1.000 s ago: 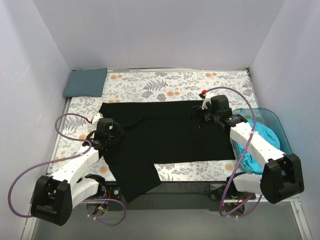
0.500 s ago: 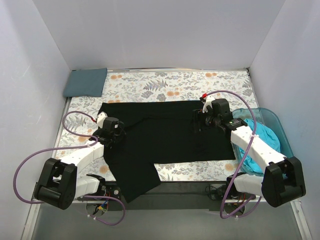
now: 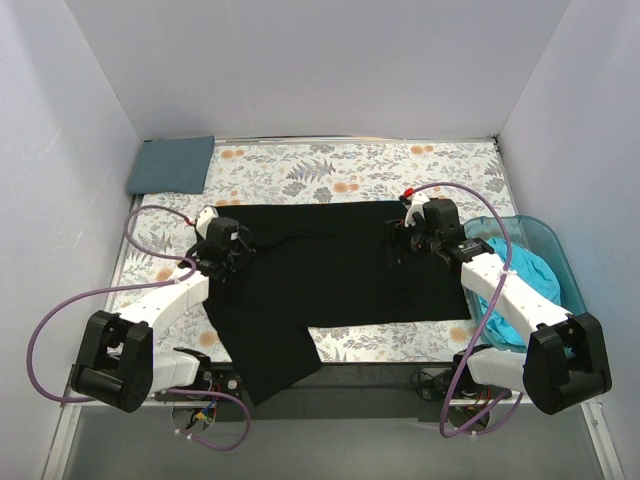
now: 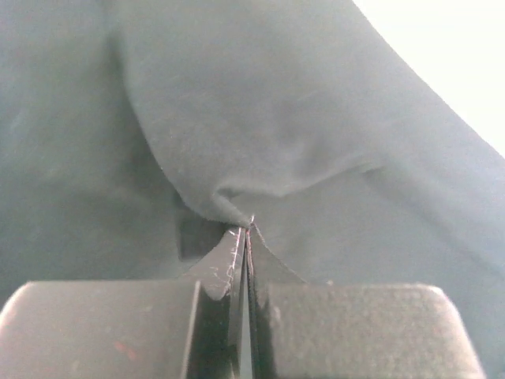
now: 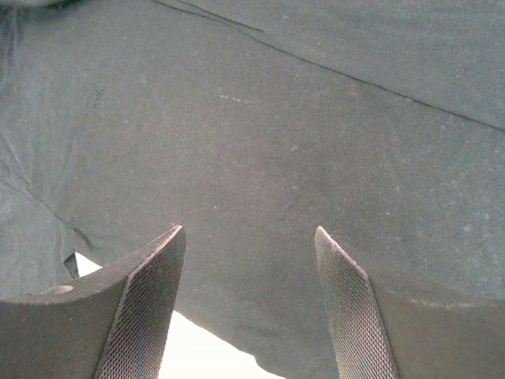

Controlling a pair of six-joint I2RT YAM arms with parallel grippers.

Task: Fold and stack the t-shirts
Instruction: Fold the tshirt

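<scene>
- Black cotton-like cloth is taking up the middle of the top external view: the black t-shirt [image 3: 330,265] is lying spread out on the floral table cloth [image 3: 320,170], with one part trailing over the near edge of the table.
- In the same view, the left gripper [image 3: 228,258] is sitting on the shirt's left edge and the right gripper [image 3: 396,246] is sitting over its right portion, the two well apart.
- The slate blue-grey t-shirt [image 3: 172,165] is lying folded at the far left corner, clear of the black one.
- The bright turquoise t-shirt [image 3: 525,275] is lying bunched inside the translucent teal tub [image 3: 556,248] at the table's right side, under the right arm.
- From the left wrist, the left gripper [image 4: 245,233] is showing its jaws pressed together, pinching a small raised fold of the black t-shirt [image 4: 260,118]; the cloth is puckering towards the tips.
- A washed-out pale surface [image 4: 450,55] is showing beyond the shirt's edge at the upper right.
- From the right wrist, the right gripper [image 5: 248,233] is holding its textured fingers [image 5: 150,284] apart over the black t-shirt [image 5: 300,134], with nothing between them; whether the tips are touching the cloth is not possible to tell.
- A seam is running diagonally across the cloth there, and a pale patch [image 5: 197,347] is showing past the shirt's edge between the fingers.
</scene>
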